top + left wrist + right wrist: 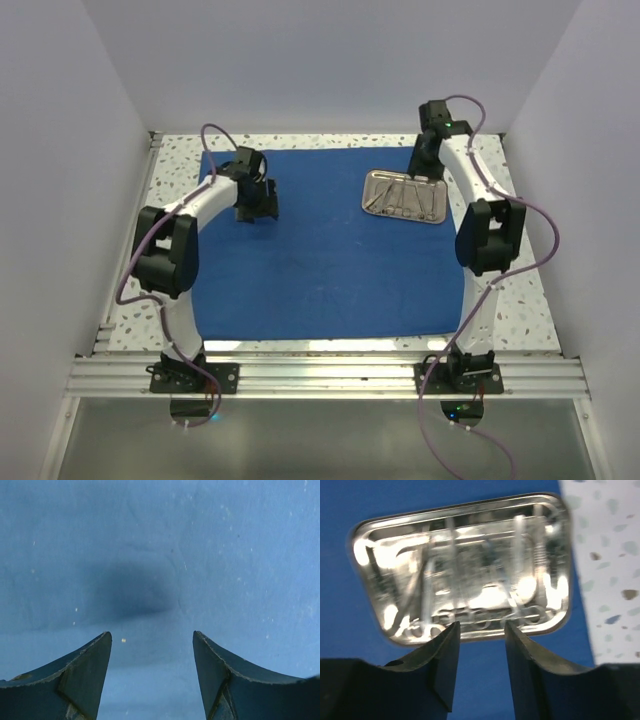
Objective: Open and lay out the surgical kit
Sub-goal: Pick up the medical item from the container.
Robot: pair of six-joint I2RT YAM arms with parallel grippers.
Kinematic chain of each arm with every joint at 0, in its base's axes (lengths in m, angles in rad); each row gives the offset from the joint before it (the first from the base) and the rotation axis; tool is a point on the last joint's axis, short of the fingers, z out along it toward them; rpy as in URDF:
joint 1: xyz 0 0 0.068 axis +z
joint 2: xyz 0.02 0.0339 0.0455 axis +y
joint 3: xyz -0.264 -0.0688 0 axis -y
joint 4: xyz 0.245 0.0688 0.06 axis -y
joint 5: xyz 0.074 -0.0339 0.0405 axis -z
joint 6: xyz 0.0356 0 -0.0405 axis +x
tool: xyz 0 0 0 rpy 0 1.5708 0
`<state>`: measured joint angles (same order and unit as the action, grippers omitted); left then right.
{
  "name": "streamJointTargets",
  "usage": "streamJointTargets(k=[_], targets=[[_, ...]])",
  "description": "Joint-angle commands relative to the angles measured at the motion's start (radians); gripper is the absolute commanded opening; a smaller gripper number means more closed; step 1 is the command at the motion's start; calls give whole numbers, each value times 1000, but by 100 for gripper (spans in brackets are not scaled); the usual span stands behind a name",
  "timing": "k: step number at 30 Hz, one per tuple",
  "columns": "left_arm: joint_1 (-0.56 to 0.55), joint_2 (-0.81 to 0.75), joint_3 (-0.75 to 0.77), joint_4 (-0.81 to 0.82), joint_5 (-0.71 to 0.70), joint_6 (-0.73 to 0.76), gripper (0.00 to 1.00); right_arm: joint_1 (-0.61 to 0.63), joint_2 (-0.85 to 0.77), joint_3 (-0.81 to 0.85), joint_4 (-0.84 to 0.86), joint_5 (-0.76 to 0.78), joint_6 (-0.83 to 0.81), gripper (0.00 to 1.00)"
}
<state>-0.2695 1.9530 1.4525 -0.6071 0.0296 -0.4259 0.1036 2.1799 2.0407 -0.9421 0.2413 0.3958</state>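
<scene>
At the far-right part of the blue cloth wrap (320,270), which lies spread flat, sits the steel tray (368,190) with slim silver instruments (405,198) inside. My R gripper (481,627) hangs at the tray's far rim, fingers spread w/ a clear gap, pinching nothing. The L gripper (151,634) hangs over bare cloth at far left, also spread and empty.

Risks (my judgement):
- Closing on the rim instead of an instrument would tip or drag the tray.
- A dragged tray would ruck the cloth.
- Polished steel may slip from the pads.

Limits:
- Wrist-cam glare washes out the tray interior, so I cannot separate scissors, forceps and tweezers, nor count them.
- The overhead view is too small for that.
- Overhead, the R fingertips are partly masked by the arm.
</scene>
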Motion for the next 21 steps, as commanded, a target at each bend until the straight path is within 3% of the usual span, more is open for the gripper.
streamJointTargets(k=[1,9,15,21], targets=[[-4,-81,-46,64,9,6,70,132,-46,-16,34,-200,129,43],[-4,-187,-159,101,23,-2,70,214,93,64,-7,-221,232,38],[-4,-259,-218,99,4,24,70,214,156,130,-34,-163,255,46],[-2,-281,-241,101,6,30,70,214,222,211,-55,-126,265,47]])
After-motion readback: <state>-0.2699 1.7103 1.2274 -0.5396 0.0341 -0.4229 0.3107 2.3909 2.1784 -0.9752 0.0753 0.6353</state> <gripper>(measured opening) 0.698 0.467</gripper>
